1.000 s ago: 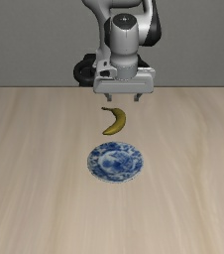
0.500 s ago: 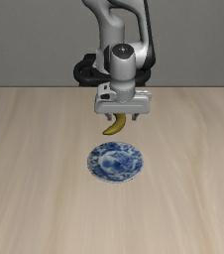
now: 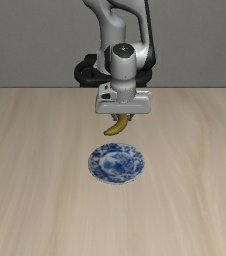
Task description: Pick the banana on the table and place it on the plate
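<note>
Pale wooden table (image 3: 25, 190), white robot gripper (image 3: 122, 119) sits squarely over the curved yellow banana (image 3: 114, 128) (grip: cannot tell), blue-patterned round plate (image 3: 116, 162) lying just camera-side of it.

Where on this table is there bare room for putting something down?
The table is bare to the exterior view's left and right of the plate and below it. Crowded: the middle, where the tool sits over the banana.

No text, label, brand, number or sign can be read anywhere in the scene. On the plate (image 3: 116, 162) a blue ornamental pattern is seen, but no letters or figures can be made out in it.
</note>
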